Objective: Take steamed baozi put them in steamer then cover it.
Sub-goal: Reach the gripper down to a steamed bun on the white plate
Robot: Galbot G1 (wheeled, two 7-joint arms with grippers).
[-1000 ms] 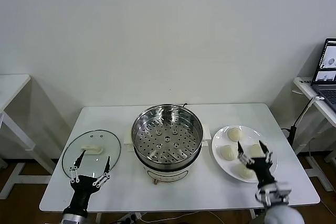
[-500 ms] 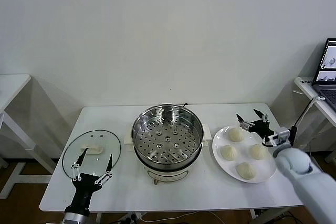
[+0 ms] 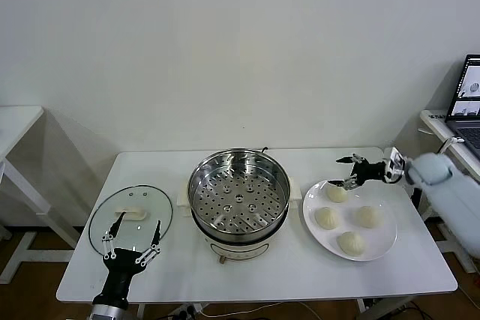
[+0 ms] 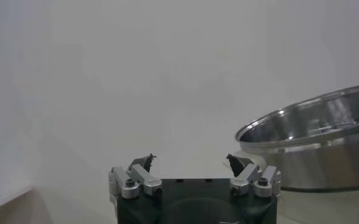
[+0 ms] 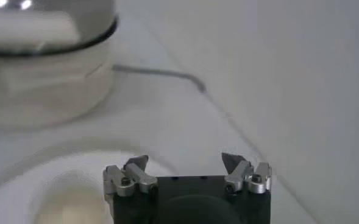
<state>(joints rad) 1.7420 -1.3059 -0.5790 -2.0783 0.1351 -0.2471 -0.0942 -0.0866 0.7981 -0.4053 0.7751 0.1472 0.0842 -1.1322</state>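
Several cream-white baozi lie on a white plate (image 3: pixel 382 249); the back one (image 3: pixel 337 193) is nearest my right gripper (image 3: pixel 346 172). That gripper reaches in from the right, is open and empty, and hovers just above and behind this baozi. In the right wrist view the gripper (image 5: pixel 185 163) is open above the plate, with a baozi (image 5: pixel 60 207) below it. The steel steamer (image 3: pixel 238 198) stands uncovered and empty at the table's middle. My left gripper (image 3: pixel 132 249) is open and empty over the front edge of the glass lid (image 3: pixel 112 207).
The lid's white handle (image 3: pixel 135 213) lies near its middle. The steamer also shows in the left wrist view (image 4: pixel 313 146) and the right wrist view (image 5: pixel 45 55). A grey cable (image 5: pixel 161 74) runs behind the steamer. A laptop (image 3: pixel 469 103) sits on a side table at far right.
My right arm has swung from the plate's front edge round to its back right and now reaches in from the right over the back baozi. The left arm has not moved.
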